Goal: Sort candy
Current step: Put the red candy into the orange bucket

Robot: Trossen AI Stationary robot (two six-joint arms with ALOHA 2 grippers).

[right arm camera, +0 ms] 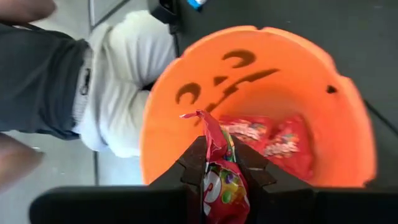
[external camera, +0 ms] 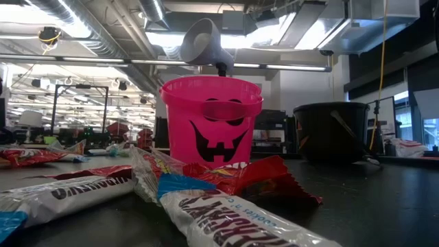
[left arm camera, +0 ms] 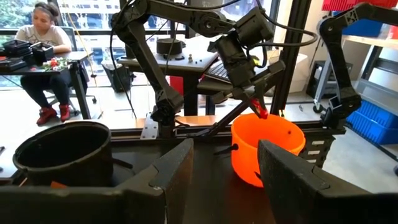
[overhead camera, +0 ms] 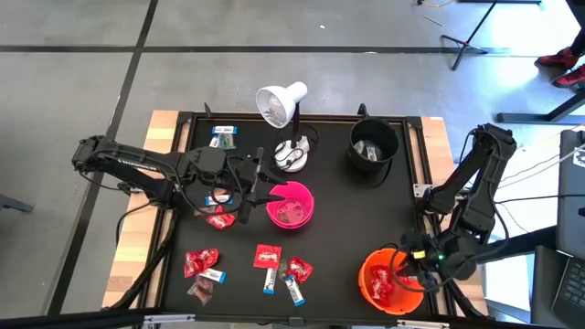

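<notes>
Wrapped candy lies loose on the black table: red packets (overhead camera: 199,262), white-and-blue bars (overhead camera: 271,279) and a dark brown one (overhead camera: 201,291) near the front, more (overhead camera: 223,135) at the far left. My right gripper (overhead camera: 404,268) hangs over the orange bucket (overhead camera: 388,279), shut on a red packet (right arm camera: 219,180). Other red packets (right arm camera: 273,140) lie inside that bucket. My left gripper (overhead camera: 260,176) stands open and level just left of the pink bucket (overhead camera: 291,206), nothing between its fingers (left arm camera: 168,177). My right gripper pinches the red packet across its middle (right arm camera: 217,163) between the two fingers. The fingers slant down from the table's right side. One crimped end (right arm camera: 205,124) sticks out past the fingertips. The packet (left arm camera: 261,112) is lifted clear, just above the orange bucket's mouth (left arm camera: 267,127).
A black bucket (overhead camera: 373,146) stands at the far right, a white desk lamp (overhead camera: 283,105) at the far middle. The pink bucket (external camera: 209,120) holds a few sweets. A person stands close by the table's near right corner (right arm camera: 118,68); another sits in the room beyond (left arm camera: 43,43).
</notes>
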